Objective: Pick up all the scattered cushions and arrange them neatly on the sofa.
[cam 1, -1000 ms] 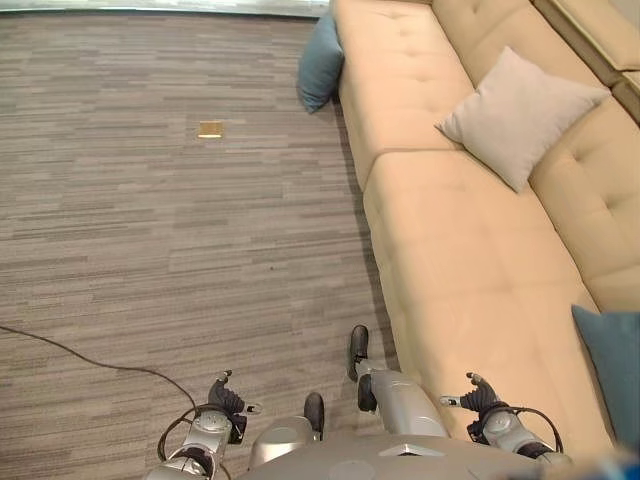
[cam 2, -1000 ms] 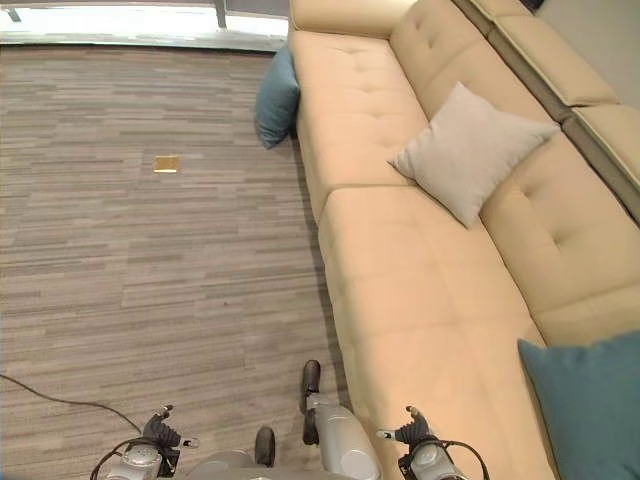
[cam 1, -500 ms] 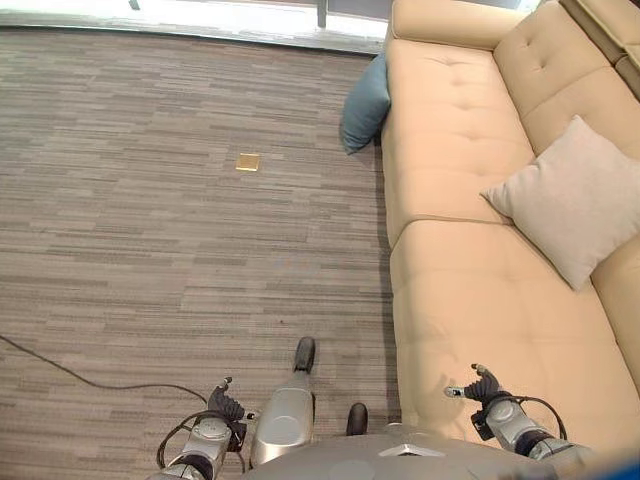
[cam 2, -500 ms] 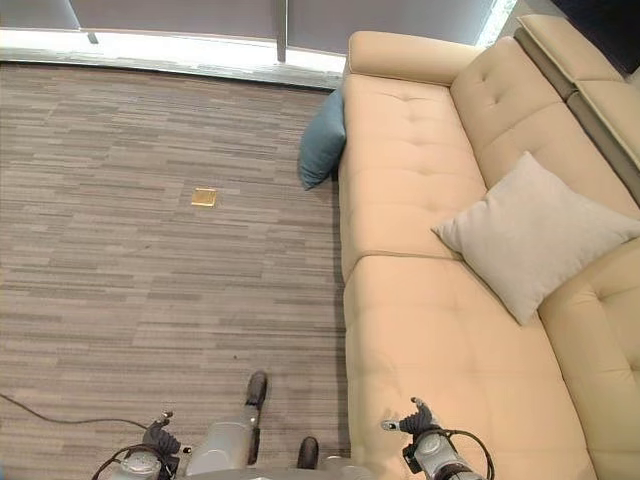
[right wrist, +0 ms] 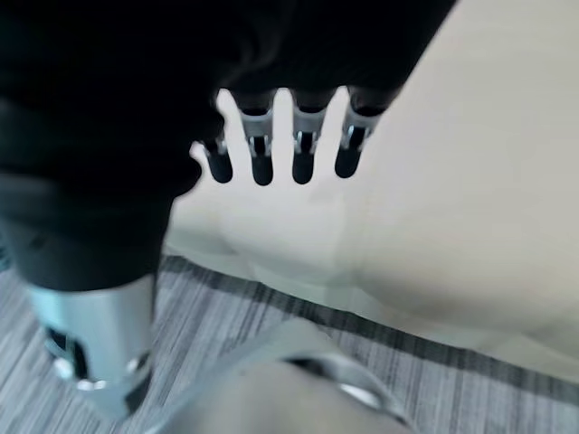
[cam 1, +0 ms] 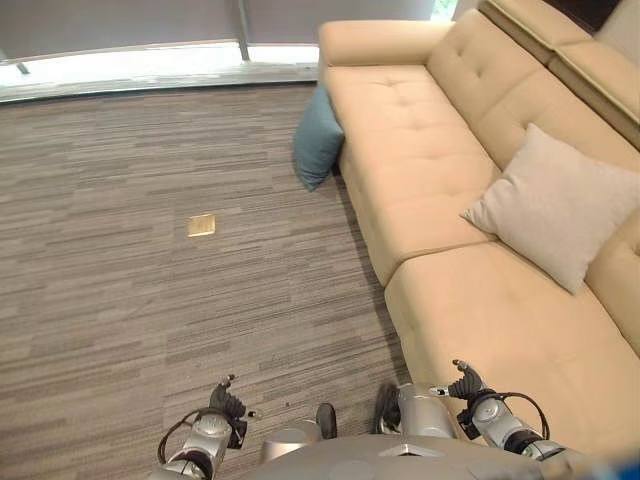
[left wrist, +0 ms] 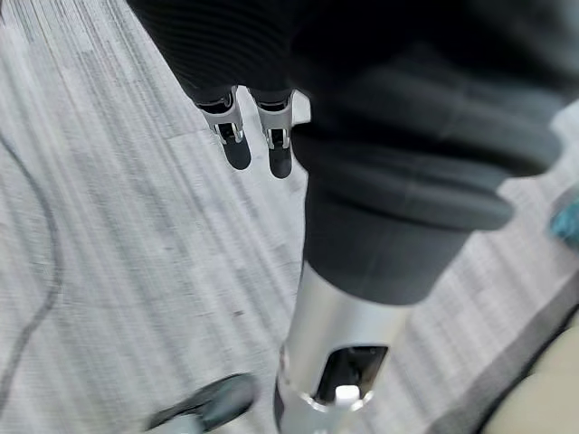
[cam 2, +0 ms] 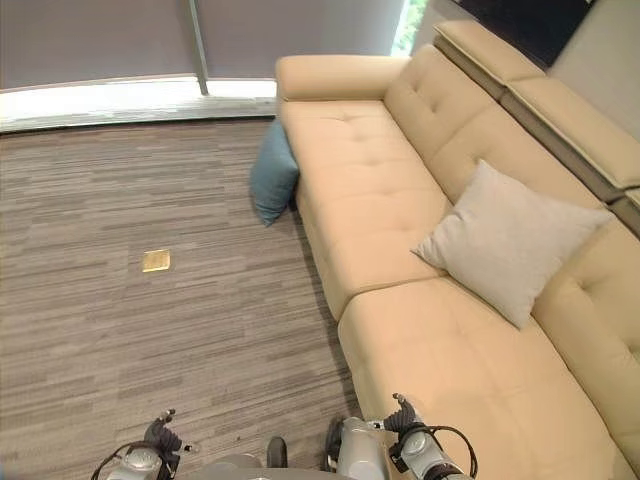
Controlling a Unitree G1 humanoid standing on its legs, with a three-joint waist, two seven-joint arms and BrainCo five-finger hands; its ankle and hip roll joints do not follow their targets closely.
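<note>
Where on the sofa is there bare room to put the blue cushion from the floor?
The far seat of the sofa, between the armrest and the beige cushion, is bare. So is the near seat in front of that cushion. The blue cushion leans on the sofa's front by the far seat. Only the beige cushion's spot and that of a second blue cushion at the near end are taken.

Sofa (cam 1: 440, 200): beige, along the right.
Beige cushion (cam 1: 555, 205): leaning on the sofa back.
Blue cushion (cam 1: 318, 145): on the floor (cam 1: 120, 280), against the sofa's front.
</note>
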